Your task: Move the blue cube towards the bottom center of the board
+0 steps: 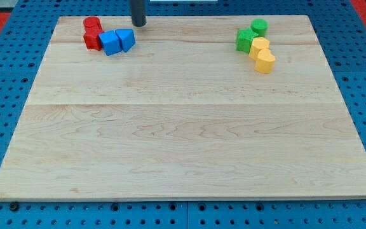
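Note:
The blue cube sits near the view's top left of the wooden board. A blue triangular block touches its right side. Two red blocks, a cylinder and a star-like block, sit at its left. My tip is at the view's top, just above and to the right of the blue triangular block, apart from it.
At the view's top right, a green cylinder and a green block sit with two yellow blocks. A blue pegboard surrounds the board.

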Robot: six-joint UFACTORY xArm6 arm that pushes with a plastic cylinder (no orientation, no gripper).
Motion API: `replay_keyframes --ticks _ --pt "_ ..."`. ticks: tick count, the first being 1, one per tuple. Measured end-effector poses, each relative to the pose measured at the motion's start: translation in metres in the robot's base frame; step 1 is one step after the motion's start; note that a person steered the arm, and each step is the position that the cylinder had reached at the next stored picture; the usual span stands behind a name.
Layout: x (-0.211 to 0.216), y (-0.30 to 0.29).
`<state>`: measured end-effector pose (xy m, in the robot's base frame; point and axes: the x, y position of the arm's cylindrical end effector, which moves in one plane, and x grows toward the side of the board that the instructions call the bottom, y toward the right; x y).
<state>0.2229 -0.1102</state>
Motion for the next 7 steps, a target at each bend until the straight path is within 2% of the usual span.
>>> replay_keyframes --ticks 2,4,7 --pt "0.050 -0.031" --pt "0.050 -0.063" --pt "0.080 -0.086"
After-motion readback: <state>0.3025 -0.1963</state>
